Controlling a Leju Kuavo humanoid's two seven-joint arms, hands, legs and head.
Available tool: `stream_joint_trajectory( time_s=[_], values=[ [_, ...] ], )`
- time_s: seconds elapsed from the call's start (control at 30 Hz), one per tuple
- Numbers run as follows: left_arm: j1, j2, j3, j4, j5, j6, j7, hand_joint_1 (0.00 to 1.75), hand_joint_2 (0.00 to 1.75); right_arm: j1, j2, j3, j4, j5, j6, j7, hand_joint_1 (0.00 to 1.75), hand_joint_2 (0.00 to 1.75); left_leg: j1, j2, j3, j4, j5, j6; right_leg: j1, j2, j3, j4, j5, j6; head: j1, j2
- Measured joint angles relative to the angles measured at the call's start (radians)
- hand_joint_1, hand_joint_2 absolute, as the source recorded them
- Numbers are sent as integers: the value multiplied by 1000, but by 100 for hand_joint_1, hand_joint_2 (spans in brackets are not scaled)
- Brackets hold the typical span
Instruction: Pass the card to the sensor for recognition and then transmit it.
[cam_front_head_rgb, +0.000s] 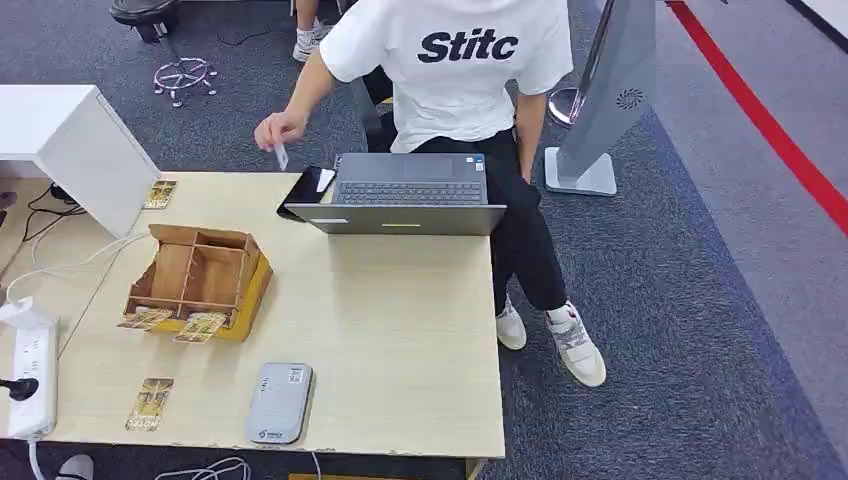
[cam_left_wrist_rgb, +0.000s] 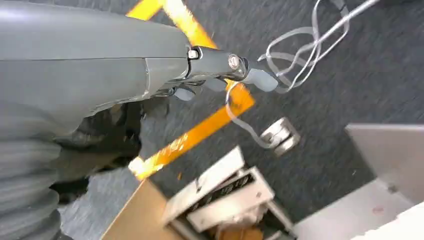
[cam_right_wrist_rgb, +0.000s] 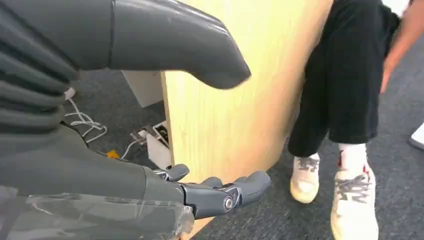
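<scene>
right hand (cam_right_wrist_rgb: 200, 195) empty, fingers apart, beside table (cam_front_head_rgb: 400, 330) edge | left hand (cam_left_wrist_rgb: 200, 70) empty, fingers loosely extended over floor | card reader (cam_front_head_rgb: 279, 402) at near edge | person's hand (cam_front_head_rgb: 278, 130) pinches card (cam_front_head_rgb: 282, 156) beyond laptop (cam_front_head_rgb: 405, 195)

We are looking down at a pale wooden worktop (cam_front_head_rgb: 400, 330). An open laptop (cam_front_head_rgb: 405, 193) is sitting at its far edge, with a dark phone-like thing (cam_front_head_rgb: 308, 187) lying just beside it. A wooden divided box (cam_front_head_rgb: 200, 280) is resting toward the left, two cards (cam_front_head_rgb: 172, 322) leaning at its near side. Another card (cam_front_head_rgb: 150, 403) is lying near the front edge, a grey sensor (cam_front_head_rgb: 279, 402) resting beside it. One more card (cam_front_head_rgb: 160, 194) is lying by the far left corner.
</scene>
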Motion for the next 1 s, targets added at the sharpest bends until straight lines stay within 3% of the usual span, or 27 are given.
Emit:
stream_joint_trajectory(
  time_s=[0.3, 0.47, 0.57, 0.63, 0.67, 0.7, 0.8, 0.83, 0.93, 1.0],
  values=[
    [-2, -2, 26, -5, -108, -58, -105, 0, 175, 71, 5, 89, -104, -102, -95, -49, 0, 175, 0, 0, 0, 0, 0, 0, 0, 0, 0, 0, 0, 0, 0, 0],
    [-2, -2, 31, -5, -119, -61, -120, 0, 175, 86, 5, 110, -130, -109, -106, -52, 0, 175, 0, 0, 0, 0, 0, 0, 0, 0, 0, 0, 0, 0, 0, 0],
    [-10, -3, 37, -4, -135, -112, -235, 0, 175, 102, 5, 122, -147, -142, -114, -42, 0, 175, 0, -1, 0, 0, 0, 0, 0, -1, 0, 0, 0, 0, 0, 0],
    [-32, -3, 66, 7, -133, -181, -382, 0, 175, 121, 5, 134, -170, -172, -142, -44, 0, 175, 0, -1, -1, 0, 0, 0, 0, -1, 0, 0, 0, 0, 0, 0],
    [-45, -2, 82, 6, -108, -205, -427, 0, 175, 134, 5, 137, -184, -178, -153, -48, 0, 175, 0, -1, -1, 0, 0, 0, 0, -1, 0, 0, 0, 0, 0, 0],
    [-52, -1, 141, -30, -106, -298, -437, 0, 175, 145, 5, 138, -208, -188, -158, -48, 0, 175, 1, 0, 0, 0, 0, 0, 0, 0, 0, 0, 0, 0, 1, 0],
    [-117, 3, 363, -134, -141, -646, -337, 0, 175, 176, 5, 137, -251, -208, -164, -42, 0, 175, 1, 1, 0, -1, 0, 0, 1, 0, -1, 0, 0, 0, 1, 0],
    [-126, 5, 415, -180, -146, -697, -322, 0, 175, 180, 5, 137, -259, -210, -168, -43, 0, 175, 2, 2, 0, -1, 0, 0, 1, 2, -1, 1, 0, -1, 1, 0],
    [-123, 5, 449, -332, -183, -687, -320, 0, 175, 197, 5, 138, -280, -206, -172, -46, 0, 175, 1, 3, 1, -1, 0, 0, 1, 4, -1, 0, 0, 0, -6, 0],
    [-139, 3, 443, -386, -197, -750, -353, 0, 175, 197, 5, 138, -285, -195, -162, -42, 0, 175, 1, 1, 0, -1, 0, 0, 1, 1, -1, 0, 0, 0, -1, 0]
  ],
)
